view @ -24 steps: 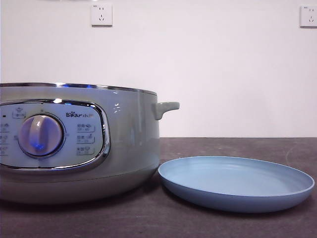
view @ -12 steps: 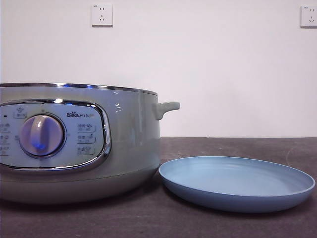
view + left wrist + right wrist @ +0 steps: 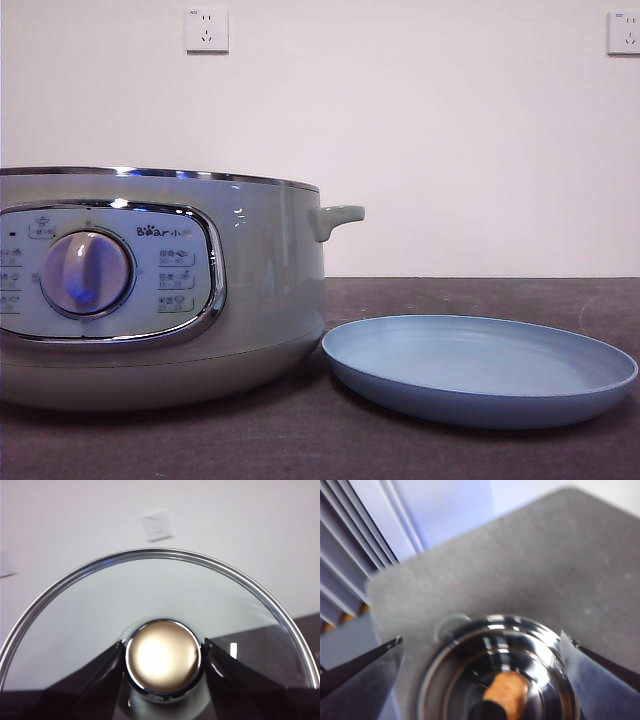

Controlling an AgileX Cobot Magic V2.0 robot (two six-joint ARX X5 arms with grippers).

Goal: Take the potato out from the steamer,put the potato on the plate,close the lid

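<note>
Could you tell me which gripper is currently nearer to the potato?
Right. The right gripper hangs open above the steamer, over the potato inside. The left gripper is shut on the lid, held up elsewhere.

My left tool (image 3: 162, 652) grips the lid (image 3: 150, 595) by its knob (image 3: 162, 657), one jaw on each side; the glass is clear inside a chrome rim and the knob's cap shines. The steamer (image 3: 160, 290) stands uncovered on the tabletop (image 3: 300, 440), pale grey-green with a chrome rim, a side handle (image 3: 338, 216) and a round dial (image 3: 86, 273) under the word "Bear". The potato (image 3: 506, 690), orange-brown, lies inside its shiny bowl, below my right tool (image 3: 482, 650), whose jaws are spread wide. The plate (image 3: 480, 370), light blue and shallow, sits bare just beside the steamer.
</note>
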